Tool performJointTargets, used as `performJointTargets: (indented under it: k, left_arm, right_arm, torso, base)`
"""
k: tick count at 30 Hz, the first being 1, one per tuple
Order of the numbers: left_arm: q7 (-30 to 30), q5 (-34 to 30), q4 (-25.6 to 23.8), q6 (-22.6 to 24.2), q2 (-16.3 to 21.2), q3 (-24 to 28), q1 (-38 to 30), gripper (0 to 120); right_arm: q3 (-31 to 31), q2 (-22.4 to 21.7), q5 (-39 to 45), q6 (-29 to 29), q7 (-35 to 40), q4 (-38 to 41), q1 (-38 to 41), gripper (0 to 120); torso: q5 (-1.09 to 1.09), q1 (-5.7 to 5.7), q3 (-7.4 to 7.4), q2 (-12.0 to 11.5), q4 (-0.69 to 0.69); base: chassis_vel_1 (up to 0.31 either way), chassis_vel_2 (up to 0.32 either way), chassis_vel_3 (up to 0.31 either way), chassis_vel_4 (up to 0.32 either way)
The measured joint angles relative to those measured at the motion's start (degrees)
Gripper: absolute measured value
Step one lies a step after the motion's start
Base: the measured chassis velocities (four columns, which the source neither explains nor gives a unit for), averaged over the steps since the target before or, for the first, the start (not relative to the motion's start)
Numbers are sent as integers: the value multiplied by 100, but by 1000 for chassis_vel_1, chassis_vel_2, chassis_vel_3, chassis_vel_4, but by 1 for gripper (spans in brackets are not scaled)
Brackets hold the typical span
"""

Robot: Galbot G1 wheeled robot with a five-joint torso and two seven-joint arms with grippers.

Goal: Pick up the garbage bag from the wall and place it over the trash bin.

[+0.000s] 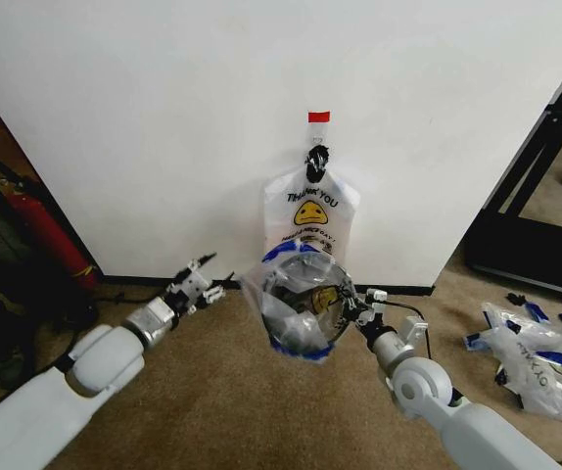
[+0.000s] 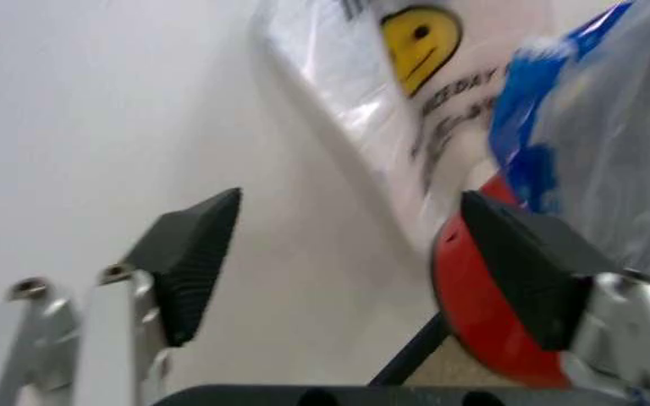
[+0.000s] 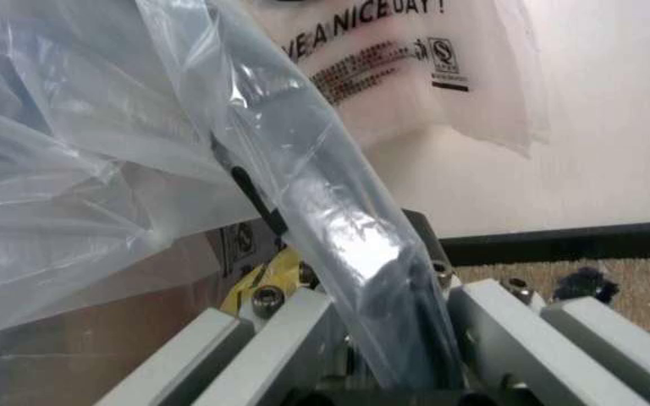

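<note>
Head view: trash bin (image 1: 299,305) on the carpet (image 1: 212,392) just before the wall (image 1: 163,117), a garbage bag (image 1: 273,294) draped over its mouth. Second bag (image 1: 310,211) of the same print hung from the black hook (image 1: 317,157) under the red tape strip (image 1: 318,117), directly behind the bin. Right gripper (image 1: 351,305) at the bin's right rim, pinched on the bag's plastic. Left gripper (image 1: 199,277) low to the bin's left, apart from it, fingers spread. Red fire extinguisher (image 1: 51,235) far left; loose bags (image 1: 536,357) on the floor at right.

Left wrist view: black pads (image 2: 195,254) wide apart, nothing between; bin's red base (image 2: 483,309) beside the far pad, hanging bag's smiley (image 2: 418,42) beyond.

Right wrist view: plastic film (image 3: 337,228) drawn taut between the fingers (image 3: 268,338), seemingly clamped, though the tips are veiled by plastic. Black baseboard (image 3: 574,241) behind.
</note>
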Motion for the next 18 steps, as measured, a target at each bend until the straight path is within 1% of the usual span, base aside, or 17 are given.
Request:
performJointTargets:
  k: [2, 3, 4, 5, 6, 7, 8, 9, 11, 13, 14, 16, 18]
  left_arm:
    - [78, -7, -5, -30, -25, 65, 9, 90]
    - [78, -7, -5, -30, -25, 65, 9, 90]
    - [79, -36, 2, -52, -56, 93, 19, 94]
    - [83, -124, 9, -60, -91, 111, 19, 98]
    - [155, -357, 7, -64, -121, 128, -7, 99]
    - [225, -610, -12, -57, -127, 148, -47, 100]
    - [225, -610, -12, -57, -127, 148, -47, 100]
    - [281, -835, -37, -27, -127, 175, -97, 100]
    - [500, -1489, -52, 28, -114, 271, -328, 100]
    - [845, -1932, 49, 45, -106, 325, -571, 100]
    - [845, -1932, 49, 45, -106, 325, -571, 100]
    - [1163, -2237, 137, 122, -90, 351, -744, 100]
    - [1484, -2512, 171, 315, -56, 369, -857, 100]
  right_arm:
    - [-18, 10, 0, 0, -9, 12, 9, 0]
    - [-18, 10, 0, 0, -9, 12, 9, 0]
    - [-23, 9, -1, 0, -22, 30, 10, 0]
    - [-28, 0, -11, 1, -38, 50, 9, 0]
    - [-40, -23, -35, 1, -61, 67, 1, 0]
    - [-47, -48, -82, 1, -104, 69, -8, 0]
    - [-47, -48, -82, 1, -104, 69, -8, 0]
    - [-51, -70, -144, 1, -162, 66, -15, 0]
    - [-54, -112, -352, 47, -394, 9, -37, 0]
    - [-55, -126, -497, 87, -537, -20, -59, 0]
    - [-55, -126, -497, 87, -537, -20, -59, 0]
    - [-55, -129, -588, 118, -613, -28, -75, 0]
    - [-55, -130, -676, 157, -688, -47, -85, 0]
  torso:
    - [1, 0, 0, 0, 2]
    - [1, 0, 0, 0, 2]
    - [0, 0, 0, 0, 3]
    - [-1, 0, 0, 0, 3]
    - [-2, 0, 0, 0, 3]
    - [-1, 0, 0, 0, 3]
    - [-1, 0, 0, 0, 3]
    - [0, 0, 0, 0, 2]
    - [0, 0, 0, 0, 2]
    - [0, 0, 0, 0, 1]
    - [0, 0, 0, 0, 1]
    - [0, 0, 0, 0, 1]
    - [0, 0, 0, 0, 2]
  base:
    - [0, 0, 0, 0]
    - [0, 0, 0, 0]
    - [0, 0, 0, 0]
    - [0, 0, 0, 0]
    - [0, 0, 0, 0]
    - [0, 0, 0, 0]
    - [0, 0, 0, 0]
    - [0, 0, 0, 0]
    - [0, 0, 0, 0]
    - [0, 0, 0, 0]
    - [0, 0, 0, 0]
    - [0, 0, 0, 0]
    - [0, 0, 0, 0]
